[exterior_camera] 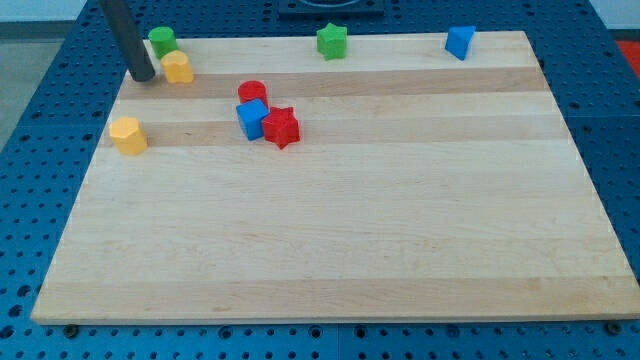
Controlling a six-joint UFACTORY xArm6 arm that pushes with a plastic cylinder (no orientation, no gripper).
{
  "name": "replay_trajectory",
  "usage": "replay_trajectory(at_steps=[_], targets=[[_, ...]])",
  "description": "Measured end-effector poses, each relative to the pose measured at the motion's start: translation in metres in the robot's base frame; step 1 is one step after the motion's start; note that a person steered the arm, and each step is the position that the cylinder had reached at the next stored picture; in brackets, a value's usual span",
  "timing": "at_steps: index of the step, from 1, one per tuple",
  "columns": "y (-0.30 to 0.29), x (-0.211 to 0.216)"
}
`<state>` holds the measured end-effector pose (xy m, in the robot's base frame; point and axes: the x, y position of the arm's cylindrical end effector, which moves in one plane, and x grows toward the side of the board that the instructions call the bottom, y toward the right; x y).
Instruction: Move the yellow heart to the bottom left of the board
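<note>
A yellow block (178,68) that looks like the heart lies near the view's top left corner of the wooden board (340,250). My tip (142,77) rests on the board just to the view's left of it, very close; I cannot tell if they touch. A second yellow block (128,135), roughly hexagonal, lies lower down near the board's left edge.
A green cylinder (162,41) sits just above the yellow heart. A red cylinder (252,92), a blue cube (252,119) and a red star (282,127) cluster together right of the heart. A green star (332,41) and a blue triangular block (459,42) lie along the top edge.
</note>
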<state>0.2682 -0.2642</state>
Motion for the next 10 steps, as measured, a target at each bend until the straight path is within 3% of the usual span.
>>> replay_trajectory(at_steps=[7, 10], targets=[[0.101, -0.042], [0.1, 0.034]])
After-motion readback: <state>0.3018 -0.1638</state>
